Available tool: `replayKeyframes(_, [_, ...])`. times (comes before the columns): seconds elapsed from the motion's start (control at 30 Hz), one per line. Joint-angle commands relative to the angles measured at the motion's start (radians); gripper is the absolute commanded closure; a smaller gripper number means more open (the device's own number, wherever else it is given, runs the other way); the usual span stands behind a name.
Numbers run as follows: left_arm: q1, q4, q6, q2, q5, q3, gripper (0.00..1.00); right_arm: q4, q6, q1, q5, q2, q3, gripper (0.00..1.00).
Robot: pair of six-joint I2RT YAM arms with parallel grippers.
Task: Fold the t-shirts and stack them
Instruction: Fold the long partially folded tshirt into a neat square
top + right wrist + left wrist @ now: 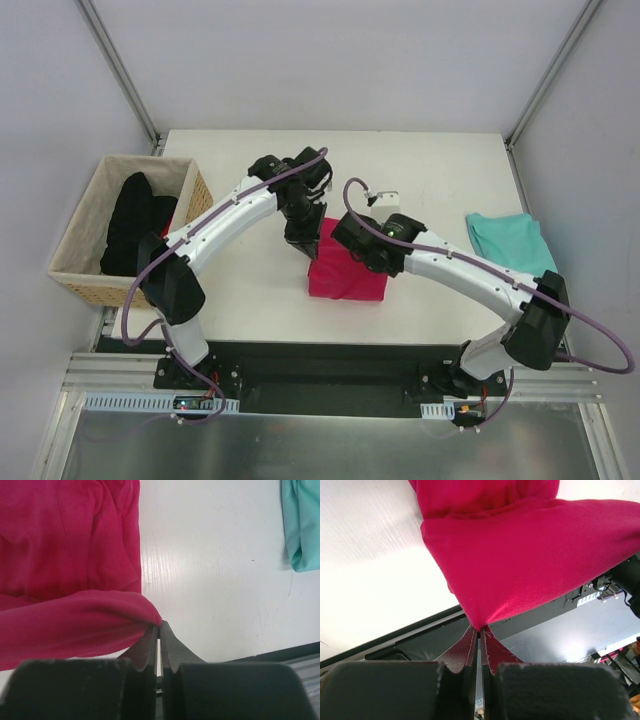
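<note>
The crimson-pink t-shirt (345, 275) lies partly folded at the middle of the white table. My left gripper (303, 243) is shut on its near left corner; in the left wrist view the cloth (530, 555) hangs taut from the closed fingertips (481, 630). My right gripper (352, 247) is shut on the near right corner; the right wrist view shows the pink fold (75, 620) pinched at its tips (160, 625). The teal t-shirt (510, 240) lies folded at the table's right edge, and shows in the right wrist view (301, 525).
A wicker basket (90, 265) with dark clothes (130, 225) stands off the table's left edge. A small white connector sits on the right gripper. The black rail (330, 360) runs along the near edge.
</note>
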Motion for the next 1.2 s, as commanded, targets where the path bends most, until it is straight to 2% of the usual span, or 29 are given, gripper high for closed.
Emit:
replayKeyframes(0.0, [0.047, -0.053, 0.058, 0.032, 0.001, 0.058, 1.0, 0.039, -0.109, -0.063, -0.025, 0.044, 0.04, 0.99])
replayKeyframes(0.33, [0.152, -0.07, 0.144, 0.187, 0.044, 0.228, 1.0, 0.105, -0.241, -0.175, -0.057, 0.19, 0.169, 0.99])
replayKeyframes(0.57, [0.195, -0.099, 0.204, 0.345, 0.098, 0.459, 1.0, 0.139, -0.313, -0.261, -0.063, 0.269, 0.245, 0.99])
replayKeyframes(0.67, [0.208, -0.091, 0.211, 0.411, 0.122, 0.51, 1.0, 0.152, -0.342, -0.295, -0.072, 0.308, 0.27, 0.99])
replayKeyframes(0.73, [0.215, -0.085, 0.217, 0.454, 0.141, 0.527, 0.98, 0.175, -0.357, -0.31, -0.081, 0.34, 0.281, 0.99])
replayKeyframes(0.87, [0.228, -0.074, 0.225, 0.508, 0.141, 0.558, 0.88, 0.209, -0.411, -0.347, -0.106, 0.414, 0.305, 0.99])
replayKeyframes(0.97, [0.239, -0.052, 0.22, 0.532, 0.141, 0.561, 0.87, 0.286, -0.452, -0.367, -0.123, 0.478, 0.321, 0.99])
replayKeyframes(1.07, [0.247, -0.027, 0.211, 0.541, 0.148, 0.561, 0.95, 0.307, -0.501, -0.381, -0.138, 0.567, 0.4, 0.99])
replayKeyframes(1.17, [0.25, -0.021, 0.21, 0.538, 0.15, 0.55, 0.92, 0.309, -0.548, -0.383, -0.132, 0.637, 0.487, 0.99])
